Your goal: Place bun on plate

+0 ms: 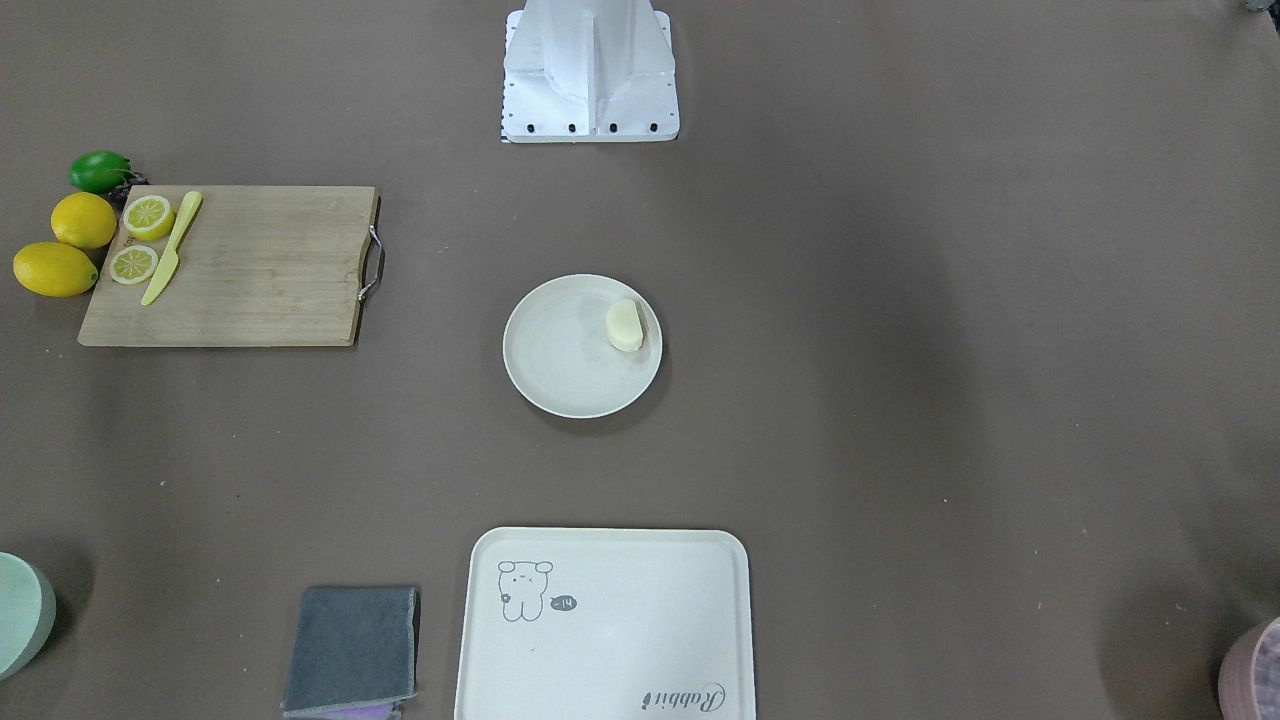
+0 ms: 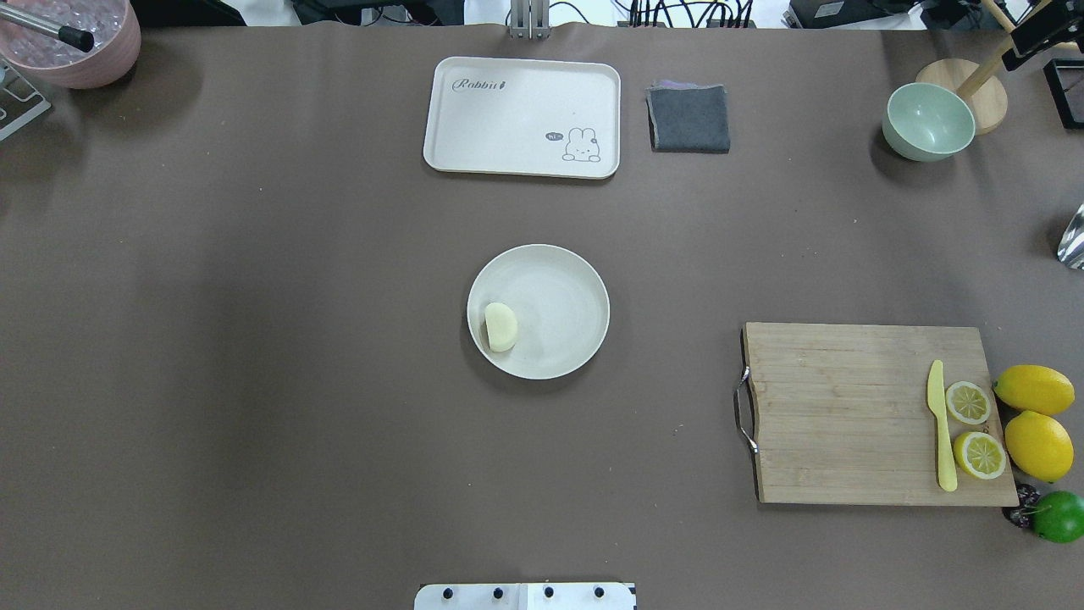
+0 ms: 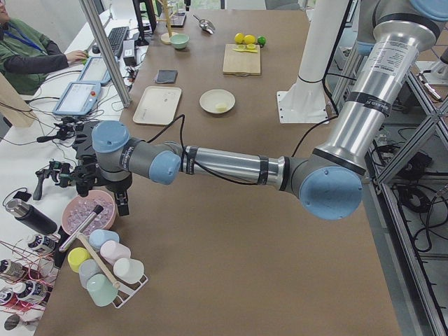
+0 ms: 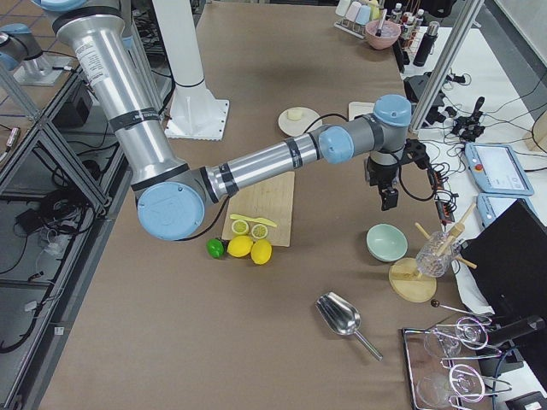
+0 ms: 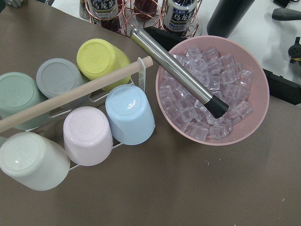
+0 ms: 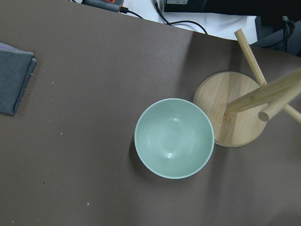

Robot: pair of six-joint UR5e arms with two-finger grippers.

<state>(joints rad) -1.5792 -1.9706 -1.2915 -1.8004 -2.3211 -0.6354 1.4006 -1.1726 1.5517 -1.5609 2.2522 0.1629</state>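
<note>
The pale cream bun (image 1: 625, 325) (image 2: 500, 327) lies inside the round cream plate (image 1: 560, 370) (image 2: 559, 296) at the table's middle, against the rim on the robot's left side. Neither gripper is near it. My left gripper (image 3: 122, 201) hangs far off over the table's end, above a pink bowl of ice (image 5: 214, 89). At the opposite end, my right gripper (image 4: 389, 198) hangs above a green bowl (image 6: 174, 137). Both show only in the side views, and both are open.
A wooden cutting board (image 2: 847, 415) carries a yellow knife and two lemon halves, with whole lemons and a lime beside it. A rectangular tray (image 2: 522, 116) and a grey cloth (image 2: 688, 118) lie at the far edge. A cup rack (image 5: 75, 122) stands by the ice bowl. A person (image 3: 28, 52) sits at a side desk.
</note>
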